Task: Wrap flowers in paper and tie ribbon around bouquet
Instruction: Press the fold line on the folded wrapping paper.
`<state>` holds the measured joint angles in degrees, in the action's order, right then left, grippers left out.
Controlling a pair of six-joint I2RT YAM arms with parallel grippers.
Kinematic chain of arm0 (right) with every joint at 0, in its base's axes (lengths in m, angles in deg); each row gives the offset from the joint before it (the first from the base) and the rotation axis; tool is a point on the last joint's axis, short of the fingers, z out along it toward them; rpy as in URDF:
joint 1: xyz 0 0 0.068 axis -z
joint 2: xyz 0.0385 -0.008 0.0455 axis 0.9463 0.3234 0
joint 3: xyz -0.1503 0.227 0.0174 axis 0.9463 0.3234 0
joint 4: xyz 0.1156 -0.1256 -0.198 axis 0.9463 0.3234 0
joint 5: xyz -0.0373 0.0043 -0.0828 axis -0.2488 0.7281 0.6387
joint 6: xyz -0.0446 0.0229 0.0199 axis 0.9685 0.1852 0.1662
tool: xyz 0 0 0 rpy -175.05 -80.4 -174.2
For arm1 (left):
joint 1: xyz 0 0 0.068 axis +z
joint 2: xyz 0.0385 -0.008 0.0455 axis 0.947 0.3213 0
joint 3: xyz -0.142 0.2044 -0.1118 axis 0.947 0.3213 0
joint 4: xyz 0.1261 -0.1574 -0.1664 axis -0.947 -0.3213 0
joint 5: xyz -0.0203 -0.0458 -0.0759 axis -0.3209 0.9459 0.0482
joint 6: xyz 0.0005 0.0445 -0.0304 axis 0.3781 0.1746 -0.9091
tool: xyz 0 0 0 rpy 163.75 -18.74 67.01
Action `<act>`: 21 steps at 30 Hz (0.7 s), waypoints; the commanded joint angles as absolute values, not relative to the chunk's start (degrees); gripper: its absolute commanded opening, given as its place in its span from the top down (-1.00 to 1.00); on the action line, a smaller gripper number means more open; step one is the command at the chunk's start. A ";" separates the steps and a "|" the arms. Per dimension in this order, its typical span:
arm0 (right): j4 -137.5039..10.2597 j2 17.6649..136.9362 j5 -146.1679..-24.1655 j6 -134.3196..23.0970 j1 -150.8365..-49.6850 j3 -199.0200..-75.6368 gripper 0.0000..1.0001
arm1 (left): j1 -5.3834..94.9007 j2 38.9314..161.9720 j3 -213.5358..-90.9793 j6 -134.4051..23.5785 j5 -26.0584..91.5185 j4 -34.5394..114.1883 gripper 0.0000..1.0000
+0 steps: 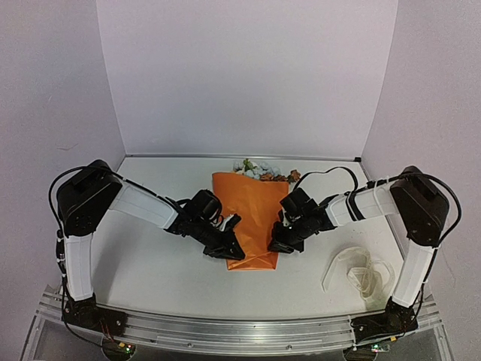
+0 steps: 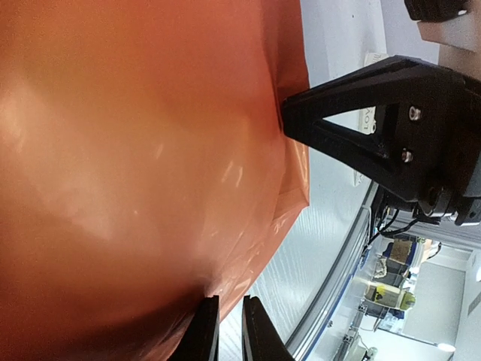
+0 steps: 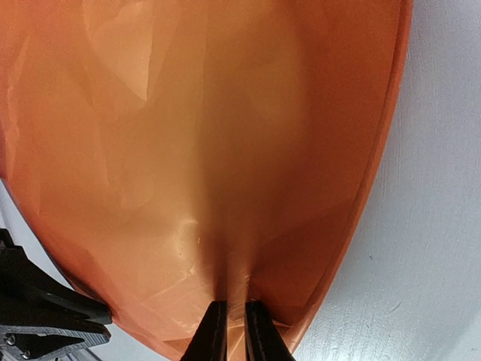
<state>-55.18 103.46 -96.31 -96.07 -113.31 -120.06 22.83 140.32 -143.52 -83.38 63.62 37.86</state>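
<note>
Left arm (image 1: 143,204): elbow raised, forearm reaching inward; wrist low
Left gripper (image 1: 236,253): jaws almost together; pinching the paper (image 1: 252,207) edge
Right arm (image 1: 364,201): mirrored pose, reaching inward
Right gripper (image 1: 278,247): jaws almost together; pinching the opposite edge

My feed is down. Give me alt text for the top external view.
An orange paper lies folded over the flowers at the middle of the table, with the blooms poking out at its far end. The left gripper and right gripper each pinch one side of its near end. The ribbon lies in a loose heap at near right.
</note>
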 commanded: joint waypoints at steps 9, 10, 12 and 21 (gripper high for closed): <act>-55.52 103.82 -92.74 -97.31 -113.41 -117.99 0.78 | 25.63 137.02 -136.35 -87.35 66.33 43.92 0.72; -55.52 103.90 -92.74 -97.32 -113.41 -118.02 0.78 | 26.19 137.18 -136.23 -88.00 66.48 44.43 0.72; -55.52 103.93 -92.87 -97.31 -113.41 -118.13 0.78 | 27.14 137.64 -136.20 -88.99 66.89 45.74 0.72; -55.52 104.25 -93.26 -96.83 -113.42 -118.30 0.79 | 30.60 140.60 -138.10 -91.37 67.89 48.15 0.72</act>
<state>-57.34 103.40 -95.59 -97.08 -113.33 -119.28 29.26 139.12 -136.68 -89.96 67.47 45.65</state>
